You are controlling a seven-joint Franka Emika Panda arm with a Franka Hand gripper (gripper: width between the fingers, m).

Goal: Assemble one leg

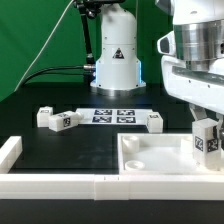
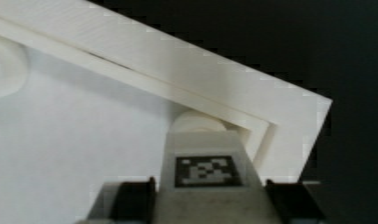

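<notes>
My gripper [image 1: 208, 143] is shut on a leg [image 1: 207, 140], a small white block with a black-and-white tag. It holds the leg upright over the near corner, at the exterior view's right, of the large flat white panel [image 1: 160, 160] with a raised rim. In the wrist view the leg [image 2: 207, 165] sits between my dark fingers [image 2: 136, 196], its far end at a round socket [image 2: 207, 122] in the panel's corner [image 2: 257, 100]. Whether the leg is seated in the socket I cannot tell.
Three more loose legs lie on the black table: two at the exterior view's left [image 1: 46, 118] [image 1: 62, 122] and one in the middle [image 1: 153, 121]. The marker board [image 1: 113, 115] lies behind them. A white fence [image 1: 60, 183] runs along the front. The arm's base [image 1: 115, 60] stands behind.
</notes>
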